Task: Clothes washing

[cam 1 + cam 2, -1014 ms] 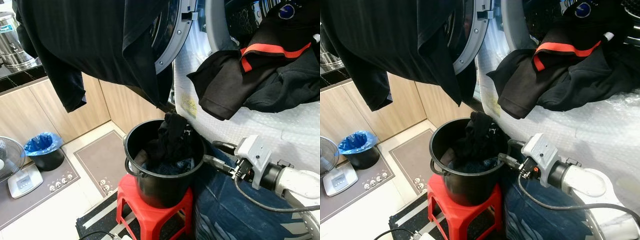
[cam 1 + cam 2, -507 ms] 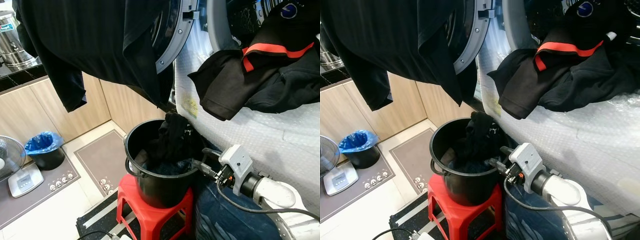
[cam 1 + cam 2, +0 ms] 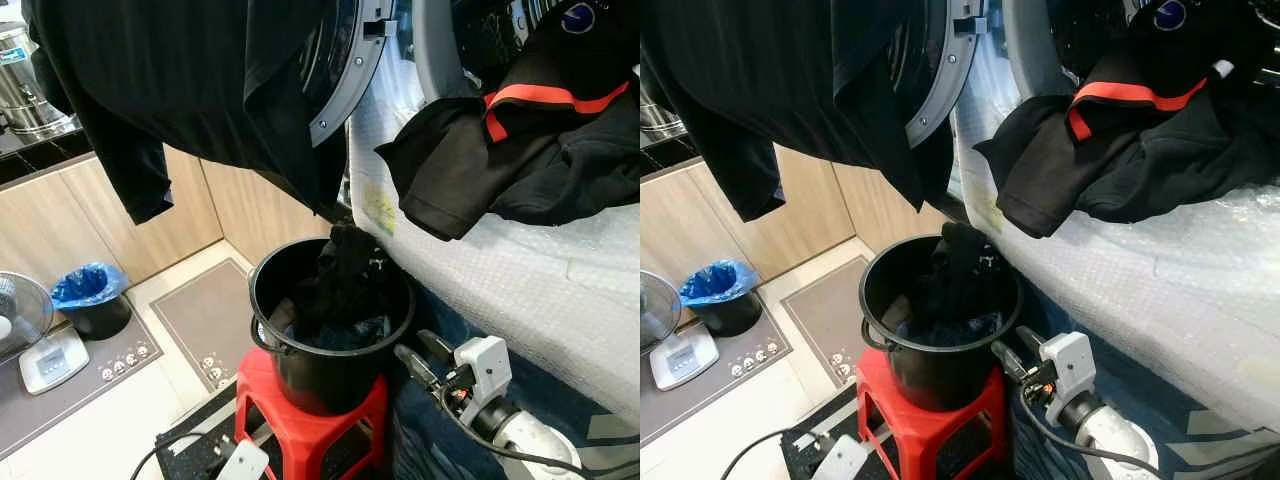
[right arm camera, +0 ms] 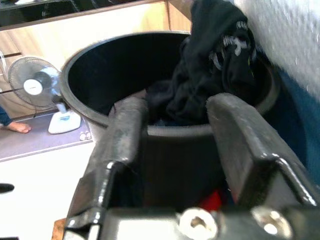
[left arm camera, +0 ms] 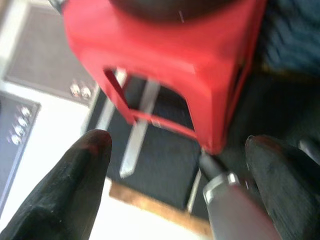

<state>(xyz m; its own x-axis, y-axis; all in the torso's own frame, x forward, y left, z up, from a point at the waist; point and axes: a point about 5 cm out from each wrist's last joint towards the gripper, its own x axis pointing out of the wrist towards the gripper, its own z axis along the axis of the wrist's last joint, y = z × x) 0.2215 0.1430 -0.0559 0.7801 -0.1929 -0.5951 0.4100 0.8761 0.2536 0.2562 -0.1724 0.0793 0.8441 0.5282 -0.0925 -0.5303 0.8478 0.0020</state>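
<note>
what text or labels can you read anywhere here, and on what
None can be read.
Yellow sticker on the washing machine front: print too small.
Label on the steel urn: blurred.
Round blue logo on the black clothes at the drum mouth: no legible letters.
Black bucket: no text visible.

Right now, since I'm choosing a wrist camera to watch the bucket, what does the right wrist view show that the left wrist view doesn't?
Right wrist view: the open mouth of the black bucket, dark clothes heaped inside, a standing fan beyond, and the right gripper, jaws open, close to the bucket's wall. Left wrist view: the dark floor mat beneath the stool, and the left gripper, jaws open, low over the floor. Shared: the red stool, just a red sliver in the right wrist view.
</note>
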